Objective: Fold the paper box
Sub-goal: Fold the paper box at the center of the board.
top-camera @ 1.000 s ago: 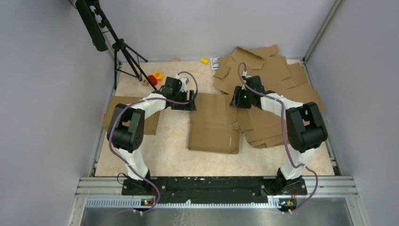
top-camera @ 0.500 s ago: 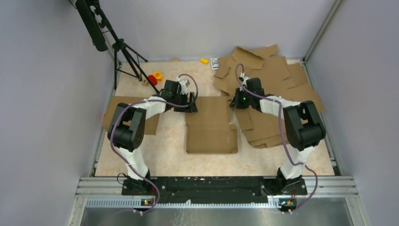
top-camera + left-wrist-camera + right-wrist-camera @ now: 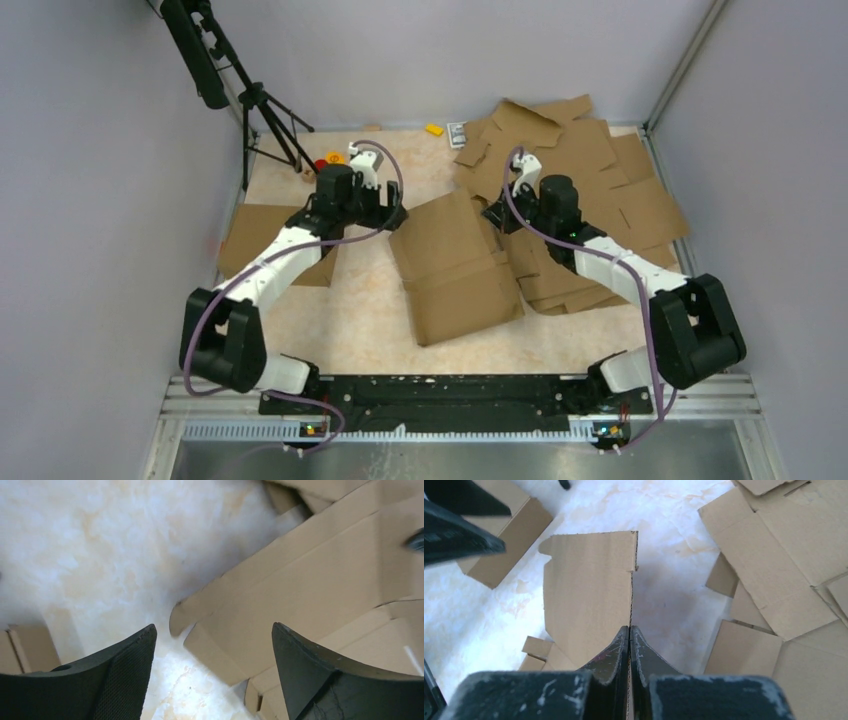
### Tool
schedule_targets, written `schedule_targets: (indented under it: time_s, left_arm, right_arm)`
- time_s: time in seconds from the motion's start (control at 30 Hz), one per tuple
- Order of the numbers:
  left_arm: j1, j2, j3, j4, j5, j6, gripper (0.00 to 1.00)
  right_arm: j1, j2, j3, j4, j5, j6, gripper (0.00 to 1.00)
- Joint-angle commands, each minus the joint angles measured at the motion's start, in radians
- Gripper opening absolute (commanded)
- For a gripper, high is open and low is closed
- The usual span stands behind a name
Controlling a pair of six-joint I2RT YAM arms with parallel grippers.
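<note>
The right gripper [image 3: 630, 628] is closed tight, and it pinches the thin edge of a raised panel of the paper box [image 3: 589, 590]; the cardboard runs straight in between its two fingers. From the top view this gripper [image 3: 497, 213] sits at the far right corner of the paper box [image 3: 455, 265]. The box lies in the middle of the table [image 3: 350, 320], between the two arms, and it is turned askew, with its near corner pointing toward the bases. The left gripper [image 3: 385, 210] is at the far left corner of the box. In the left wrist view its jaws stand wide apart and hold nothing; the left gripper [image 3: 212, 628] hangs above a rounded flap corner of the box [image 3: 310, 580], and I cannot tell if a finger touches it. A pile of flat cardboard sheets [image 3: 590, 170] lies at the far right, under the right arm. A folded cardboard box [image 3: 245, 235] lies at the left edge, near a tripod [image 3: 255, 100].
</note>
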Motion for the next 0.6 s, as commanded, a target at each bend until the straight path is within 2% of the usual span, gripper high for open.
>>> schedule_targets:
  time_s: [0.0, 0.13, 0.23, 0.37, 0.47, 0.57]
  left_arm:
    - [-0.026, -0.075, 0.058, 0.025, 0.066, 0.098, 0.87]
    - [-0.029, 0.069, 0.287, -0.162, 0.251, 0.289, 0.86]
    - [-0.028, 0.223, 0.472, -0.338, 0.456, 0.479, 0.86]
    - [-0.028, 0.449, 0.811, -0.674, 0.584, 0.678, 0.86]
    - [-0.031, 0.594, 1.0, -0.904, 0.675, 0.808, 0.87]
    - [-0.041, 0.71, 1.137, -1.121, 0.751, 0.918, 0.83]
  right_arm:
    - [0.018, -0.046, -0.051, 0.112, -0.005, -0.059, 0.0]
    - [0.019, -0.052, -0.056, 0.126, -0.034, -0.053, 0.0]
    - [0.02, -0.055, -0.052, 0.123, -0.045, -0.048, 0.0]
    - [0.02, -0.062, -0.052, 0.13, -0.064, -0.041, 0.0]
    - [0.02, -0.062, -0.054, 0.137, -0.073, -0.038, 0.0]
    - [0.021, -0.064, -0.053, 0.136, -0.072, -0.04, 0.0]
